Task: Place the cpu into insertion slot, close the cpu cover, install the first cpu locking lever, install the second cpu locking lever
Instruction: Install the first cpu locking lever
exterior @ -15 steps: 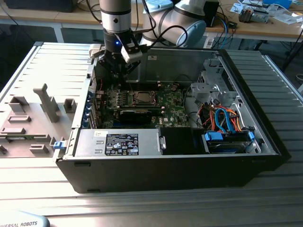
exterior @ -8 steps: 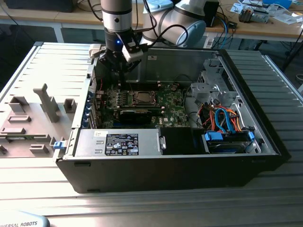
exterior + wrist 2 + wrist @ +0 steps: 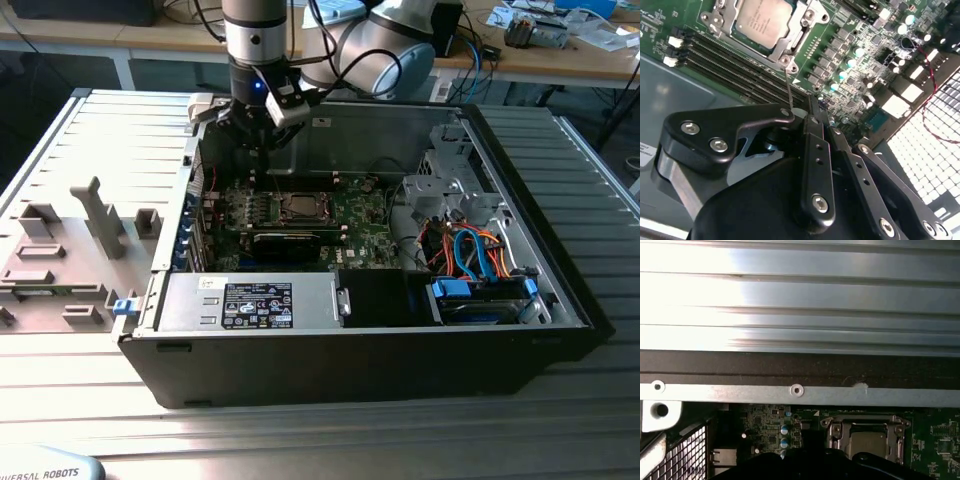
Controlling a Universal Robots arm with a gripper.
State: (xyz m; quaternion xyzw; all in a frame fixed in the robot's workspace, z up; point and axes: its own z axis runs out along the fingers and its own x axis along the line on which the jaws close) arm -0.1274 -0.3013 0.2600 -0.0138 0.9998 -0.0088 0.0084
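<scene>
Black jaws of the gripper (image 3: 812, 117) look clenched with nothing between them, a thin wire lever (image 3: 789, 90) just beside their tips. Press that lever slowly, square to the socket. One cpu (image 3: 762, 20) sits upper left under one cpu cover (image 3: 807, 22); I make out one lever

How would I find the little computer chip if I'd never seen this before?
Look inside the open black computer case at the green circuit board. Near its middle sits the small square silvery-grey cpu, framed by the thin silvery metal cpu cover. It is the board's only plain, dull metal square.
</scene>
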